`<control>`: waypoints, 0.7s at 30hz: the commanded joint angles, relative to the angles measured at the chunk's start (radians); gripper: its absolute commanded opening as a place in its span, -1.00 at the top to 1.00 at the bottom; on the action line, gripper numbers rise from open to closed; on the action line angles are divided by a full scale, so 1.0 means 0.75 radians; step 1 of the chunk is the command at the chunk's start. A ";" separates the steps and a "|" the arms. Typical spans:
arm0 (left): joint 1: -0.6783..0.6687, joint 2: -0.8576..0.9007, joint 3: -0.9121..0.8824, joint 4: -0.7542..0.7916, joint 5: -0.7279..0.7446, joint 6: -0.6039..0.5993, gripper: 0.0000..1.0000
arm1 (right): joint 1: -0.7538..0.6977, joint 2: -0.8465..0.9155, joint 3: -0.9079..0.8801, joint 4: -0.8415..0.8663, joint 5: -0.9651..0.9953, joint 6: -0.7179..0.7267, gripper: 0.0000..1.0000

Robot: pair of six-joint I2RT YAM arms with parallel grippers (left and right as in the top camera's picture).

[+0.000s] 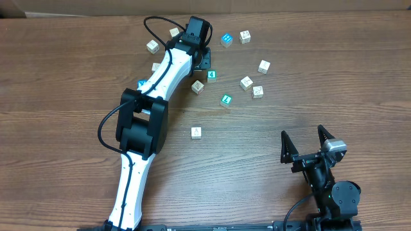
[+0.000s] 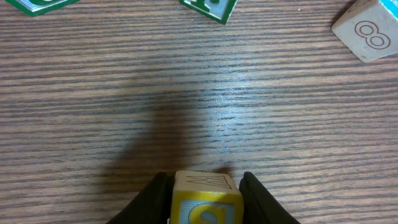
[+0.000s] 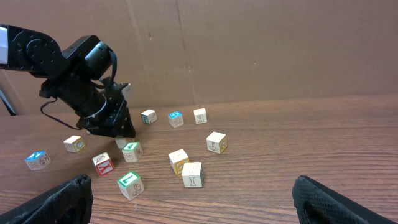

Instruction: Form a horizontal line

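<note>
The dark, wood-grain tabletop [image 1: 77,115] stretches out in front of me, and a brown cardboard wall [image 3: 280,50] closes it off at the far side.

Closest to my base, my right pincer [image 1: 302,136] hangs over bare wood. Its fingers are spread wide with nothing between them. A little farther out and to the left, a lone whitish cube [image 1: 196,133] sits well apart from the others.

Past it comes a teal-faced cube [image 1: 225,99]. Beyond that, two whitish cubes lie just beside each other, the nearer cube [image 1: 257,92] and its neighbour [image 1: 246,82]. Another whitish cube, the arm-side cube [image 1: 198,86], lies close beside my left arm [image 1: 160,77], with a green-faced cube marked 4 [image 1: 210,75] near it.

My left arm reaches far across the tabletop. At its end, my left pincer [image 2: 206,180] is closing around the pale yellow cube [image 2: 205,202], one finger at each side. I cannot tell whether the cube is off the wood.

Farthest out are a bright blue cube [image 1: 226,40] and a far whitish cube [image 1: 244,36] beside it.

The cubes for the line lie scattered, not in a row.
</note>
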 commanded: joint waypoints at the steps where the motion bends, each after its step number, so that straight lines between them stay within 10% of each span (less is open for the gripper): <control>1: -0.008 -0.039 -0.002 -0.009 0.010 0.012 0.43 | 0.006 -0.013 -0.014 0.007 0.007 0.003 -1.00; 21: -0.009 -0.709 -0.002 -0.600 -0.083 -0.015 0.75 | 0.006 -0.013 -0.014 0.007 0.007 0.003 -1.00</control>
